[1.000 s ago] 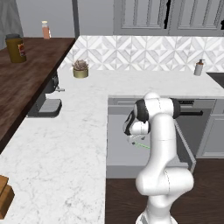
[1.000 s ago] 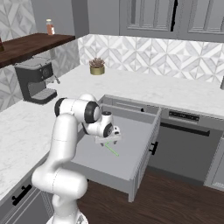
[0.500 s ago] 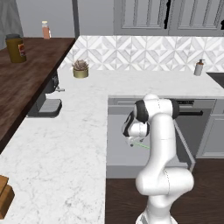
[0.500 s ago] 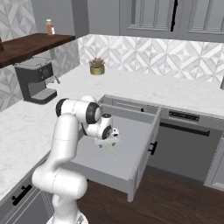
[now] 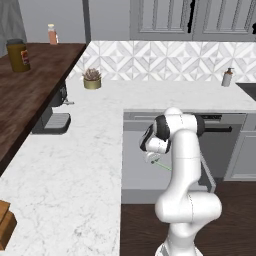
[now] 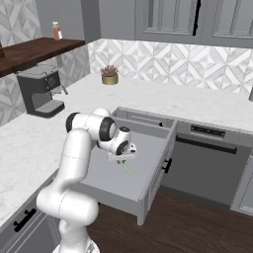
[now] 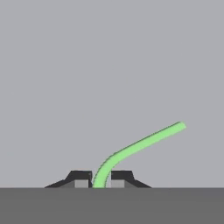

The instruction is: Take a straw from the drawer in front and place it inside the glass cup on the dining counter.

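Straw (image 7: 131, 148) lies in the open drawer (image 6: 153, 163), one end pinched between the closed tips of the gripper (image 7: 99, 180), the free length angling away over the drawer floor. Risk: the hold is at the very end of a thin stick, so it may pivot or slip on lifting. No legible writing.

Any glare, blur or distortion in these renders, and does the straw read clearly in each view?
Left base view: even, flat light, no glare; the straw is a faint green sliver under the gripper. Right base view: soft shading inside the drawer, straw thin but visible. Hand view: sharp; the straw looks bent between the fingertips against plain grey.
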Motion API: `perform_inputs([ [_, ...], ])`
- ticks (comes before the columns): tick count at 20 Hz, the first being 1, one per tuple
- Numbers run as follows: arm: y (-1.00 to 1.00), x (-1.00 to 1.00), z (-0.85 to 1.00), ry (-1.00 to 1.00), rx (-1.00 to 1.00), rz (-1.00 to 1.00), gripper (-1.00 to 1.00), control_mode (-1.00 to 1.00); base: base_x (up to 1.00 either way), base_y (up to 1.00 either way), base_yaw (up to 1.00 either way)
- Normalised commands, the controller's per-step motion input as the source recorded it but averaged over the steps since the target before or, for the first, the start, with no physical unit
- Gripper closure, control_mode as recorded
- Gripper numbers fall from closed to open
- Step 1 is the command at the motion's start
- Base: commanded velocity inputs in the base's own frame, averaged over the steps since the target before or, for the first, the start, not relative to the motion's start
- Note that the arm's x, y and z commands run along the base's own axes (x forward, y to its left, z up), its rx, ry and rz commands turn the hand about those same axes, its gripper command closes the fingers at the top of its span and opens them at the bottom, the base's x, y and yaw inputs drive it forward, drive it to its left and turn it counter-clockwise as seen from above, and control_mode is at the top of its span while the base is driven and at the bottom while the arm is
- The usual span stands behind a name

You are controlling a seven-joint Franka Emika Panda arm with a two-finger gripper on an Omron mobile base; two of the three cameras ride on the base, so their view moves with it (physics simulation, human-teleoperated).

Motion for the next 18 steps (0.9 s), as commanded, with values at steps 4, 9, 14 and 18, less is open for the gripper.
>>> perform_inputs([
  [4, -0.02, 0.0, -0.33, -0.01, 0.0, 0.0, 1.0, -1.0, 0.0, 0.0, 0.0],
  [9, -0.01, -0.01, 0.07, -0.03, 0.0, 0.0, 1.0, -1.0, 0.0, 0.0, 0.0],
  [14, 0.02, -0.2, 0.96, -0.17, 0.04, 0.0, 1.0, -1.0, 0.0, 0.0, 0.0],
  [18, 0.0, -0.02, 1.0, -0.12, 0.09, -0.01, 1.0, -1.0, 0.0, 0.0, 0.0],
])
